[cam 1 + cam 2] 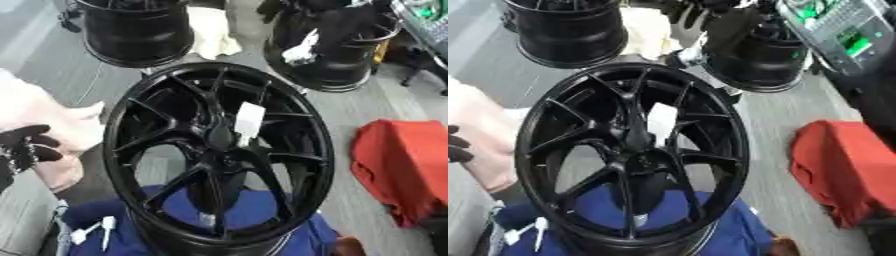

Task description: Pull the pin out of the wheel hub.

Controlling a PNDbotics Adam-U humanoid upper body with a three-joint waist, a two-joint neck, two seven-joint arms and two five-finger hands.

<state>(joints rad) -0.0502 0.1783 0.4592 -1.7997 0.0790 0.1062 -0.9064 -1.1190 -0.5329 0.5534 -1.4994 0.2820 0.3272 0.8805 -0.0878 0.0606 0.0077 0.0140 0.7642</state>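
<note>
A large black wheel hub (219, 155) stands tilted in the middle, resting on a blue cloth (262, 215). A white pin stands in the hub, just right of its centre (223, 160). Two small white pin-like pieces (107, 227) lie on the blue cloth by the rim's lower left. My left hand (24, 145), black, shows at the left edge, level with the hub's middle and apart from the rim. My right hand shows at the top right, over the back right wheel.
Two more black wheels (140, 30) (337, 45) stand at the back. A red cloth (407, 160) lies on the grey floor to the right. A pale pink shape (44, 115) fills the left side behind my hand. My right arm shows top right.
</note>
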